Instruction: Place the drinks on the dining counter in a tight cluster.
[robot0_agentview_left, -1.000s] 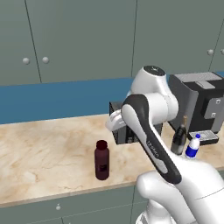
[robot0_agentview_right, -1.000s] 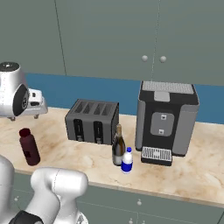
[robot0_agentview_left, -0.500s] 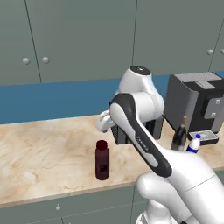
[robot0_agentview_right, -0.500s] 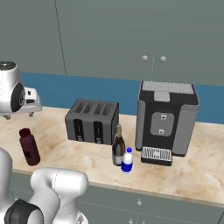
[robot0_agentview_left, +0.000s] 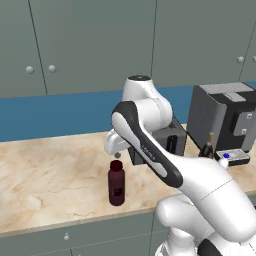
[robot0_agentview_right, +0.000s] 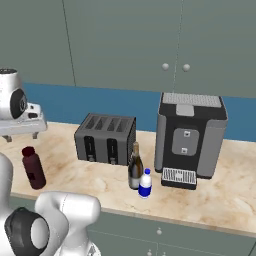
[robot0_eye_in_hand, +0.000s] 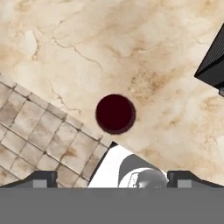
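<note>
The dark maroon bottle (robot0_agentview_left: 116, 184) (robot0_agentview_right: 33, 168) stands upright near the front edge of a marble worktop (robot0_agentview_left: 45, 175). My gripper (robot0_agentview_left: 117, 154) (robot0_agentview_right: 21, 136) hangs open just above its cap, pointing straight down. From the hand, the round maroon cap (robot0_eye_in_hand: 115, 113) lies centred above the gap between my fingertips (robot0_eye_in_hand: 41, 177), and my gripper (robot0_eye_in_hand: 113, 178) is clear of it. The little white bottle with blue label (robot0_agentview_right: 145, 184) (robot0_agentview_left: 224, 160) and the dark bottle (robot0_agentview_right: 135, 167) (robot0_agentview_left: 207, 148) stand together far to the right. The dining counter is out of view.
A grey toaster (robot0_agentview_right: 106, 139) (robot0_agentview_left: 169, 140) sits behind the arm, and a black coffee machine (robot0_agentview_right: 189, 137) (robot0_agentview_left: 225, 122) stands right of it. Grey wall cabinets (robot0_agentview_right: 125, 45) hang above a blue backsplash. Tiled floor (robot0_eye_in_hand: 39, 140) shows past the worktop's front edge.
The arm has swung left, away from the toaster, bringing the hand over the maroon bottle. The bottles have not moved.
</note>
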